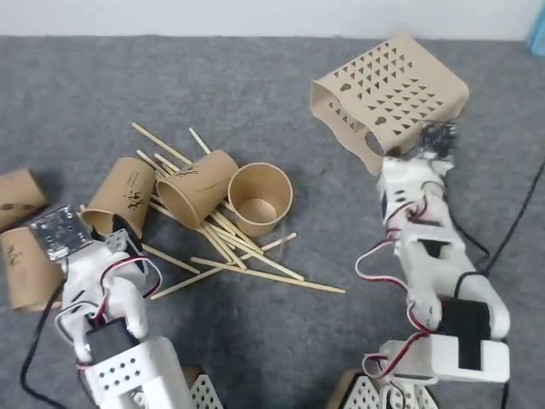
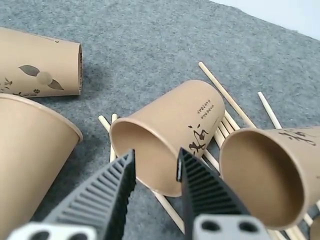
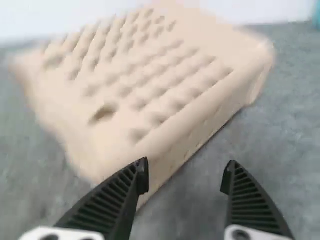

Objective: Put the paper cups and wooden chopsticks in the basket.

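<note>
Now, basket grab: our left pincer (image 2: 155, 154), slightly apart, at lying paper cup (image 2: 195, 115) rim, well apart from tipped basket (image 1: 392, 85). Our right pincer (image 3: 186, 169) wide apart, just beside basket. Next we clamp basket with our right pincer.

Left arm (image 1: 111, 298): near-left of table, folded low, wrist tipped forward.
Left gripper (image 2: 156, 155): jaws parted, narrow gap between ribbed fingers.
Right arm (image 1: 426, 247): right side, stretched well forward.
Right gripper (image 3: 186, 167): jaws spread wide.
</note>
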